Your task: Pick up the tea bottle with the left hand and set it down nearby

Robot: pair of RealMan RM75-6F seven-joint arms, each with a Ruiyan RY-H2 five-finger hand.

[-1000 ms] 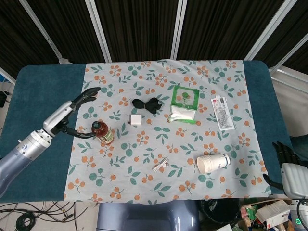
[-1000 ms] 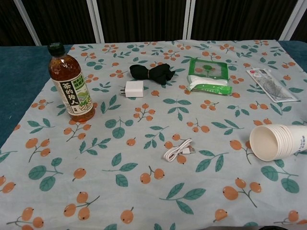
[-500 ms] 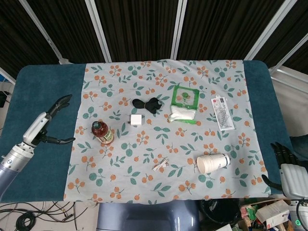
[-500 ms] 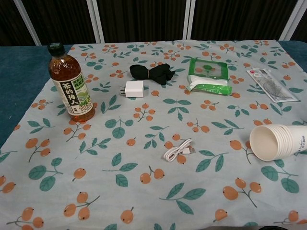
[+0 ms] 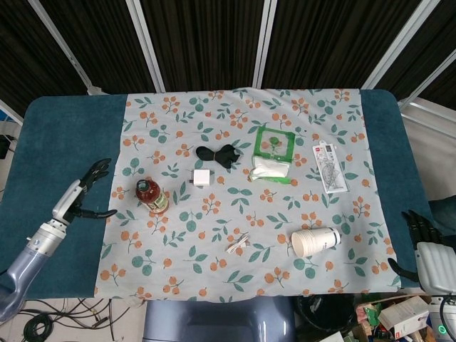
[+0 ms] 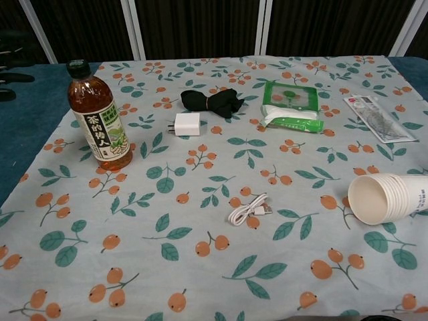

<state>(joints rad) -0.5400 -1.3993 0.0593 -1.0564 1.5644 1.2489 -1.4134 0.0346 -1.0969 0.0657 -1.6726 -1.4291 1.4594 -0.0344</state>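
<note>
1. Coming down: the left hand [image 5: 84, 191] was higher above the table a second ago and is now lower, to the left of the tea bottle, out at the left of the head view over the teal surface [image 5: 57, 135], fingers spread and holding nothing.
2. Bottle hasn't budged. It stands upright at the left edge of the floral cloth [image 5: 242, 271], upper left in the chest view.
3. My read: the bottle is not yet picked up and the hand is moving in to grasp it, so the task looks barely started. Doing it well means keeping the fingers wide and moving in to the right so nothing clips that tall bottle.
4. Looks: amber tea nearly to the neck, dark green cap, green-and-white label with Chinese characters, clear plastic body.
5. Around it: a white charger block [image 6: 186, 124] and a black bundle [image 6: 212, 101] sit right of it, and a cable [image 6: 247, 210] lies toward centre frame.
6. Right hand [image 5: 426, 246] hovers at the lower-right edge, off the cloth; whether its fingers are spread or curled I cannot tell.
</note>
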